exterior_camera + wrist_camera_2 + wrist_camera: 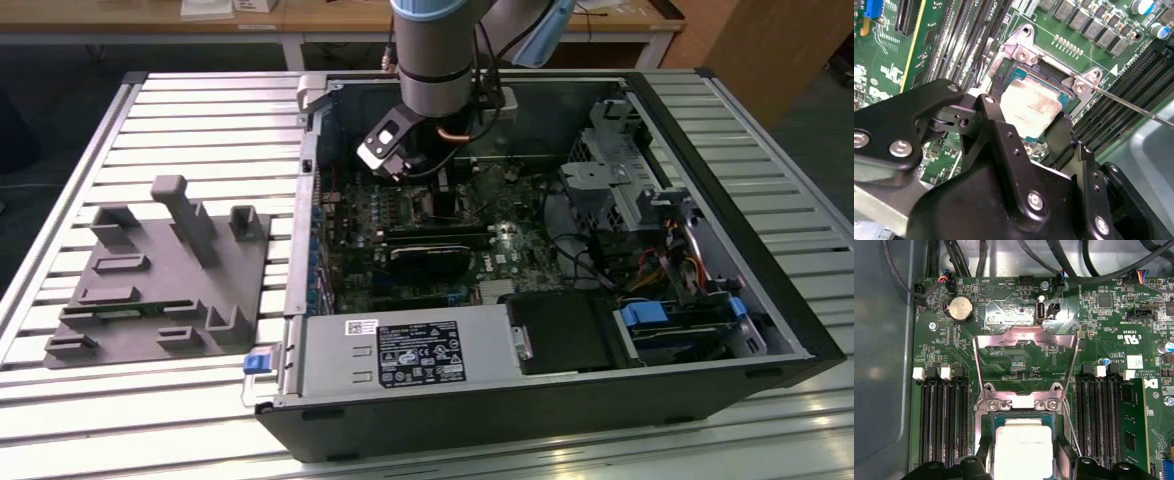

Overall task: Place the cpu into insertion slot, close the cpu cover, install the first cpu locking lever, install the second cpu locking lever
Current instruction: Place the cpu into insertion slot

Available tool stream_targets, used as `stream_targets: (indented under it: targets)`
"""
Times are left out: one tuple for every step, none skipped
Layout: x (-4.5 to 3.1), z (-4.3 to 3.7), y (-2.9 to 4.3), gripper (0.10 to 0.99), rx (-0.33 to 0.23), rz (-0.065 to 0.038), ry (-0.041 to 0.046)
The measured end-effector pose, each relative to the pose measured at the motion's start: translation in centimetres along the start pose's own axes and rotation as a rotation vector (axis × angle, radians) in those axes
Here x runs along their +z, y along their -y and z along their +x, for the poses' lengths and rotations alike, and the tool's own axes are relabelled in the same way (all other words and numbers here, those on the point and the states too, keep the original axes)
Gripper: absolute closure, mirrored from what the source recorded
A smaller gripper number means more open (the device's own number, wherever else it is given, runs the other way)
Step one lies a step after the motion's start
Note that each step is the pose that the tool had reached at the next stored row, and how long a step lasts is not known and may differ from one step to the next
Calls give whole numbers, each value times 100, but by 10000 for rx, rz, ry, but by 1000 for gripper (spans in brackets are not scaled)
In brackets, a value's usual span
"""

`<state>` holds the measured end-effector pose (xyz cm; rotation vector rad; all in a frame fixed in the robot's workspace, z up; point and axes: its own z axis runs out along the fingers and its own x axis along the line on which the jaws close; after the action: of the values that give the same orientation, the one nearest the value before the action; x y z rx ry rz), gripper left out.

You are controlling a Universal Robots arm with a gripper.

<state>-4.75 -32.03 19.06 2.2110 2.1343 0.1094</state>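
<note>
The cpu (1021, 450), a flat square chip with a silver top, sits over the insertion slot (986, 421), whose dark rim shows around it on the green board. My gripper (1022, 454) is shut on it, one black finger (983, 452) against each side. In the second wrist view the cpu (1029, 107) lies between the same fingers (1059, 135), low in the insertion slot (1054, 75). The cpu cover (1026, 337), a grey metal frame, stands swung open behind the socket. A thin locking lever (1134, 105) sticks out beside it. In the exterior view my gripper (414, 175) reaches down into the open case.
Long black memory slots (944, 420) flank the socket on both sides. A coin battery (960, 308) and cables (954, 260) lie beyond the cover. The case holds a power supply (400, 355) and a drive cage (621, 170). A grey fixture (160, 270) stands on the table.
</note>
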Motion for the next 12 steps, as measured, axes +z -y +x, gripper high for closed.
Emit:
stream_targets:
  targets:
    - [-1,-1,0,471,0,2,3]
    - [-2,-1,0,471,-1,3,5]
    - [-2,-1,0,471,-1,3,5]
    - [-2,-1,0,471,-1,4,6]
    - [-3,-1,0,471,0,4,6]
    - [-8,-1,0,471,-1,5,7]
    - [-15,-1,-1,471,0,4,7]
    - [-26,-1,-2,471,0,3,5]
    - [-44,-1,-4,471,-1,1,5]
    - [-63,0,-6,471,-1,-2,3]
    - [-81,0,-8,471,-1,-5,2]
    - [-99,0,-9,471,-1,-10,1]
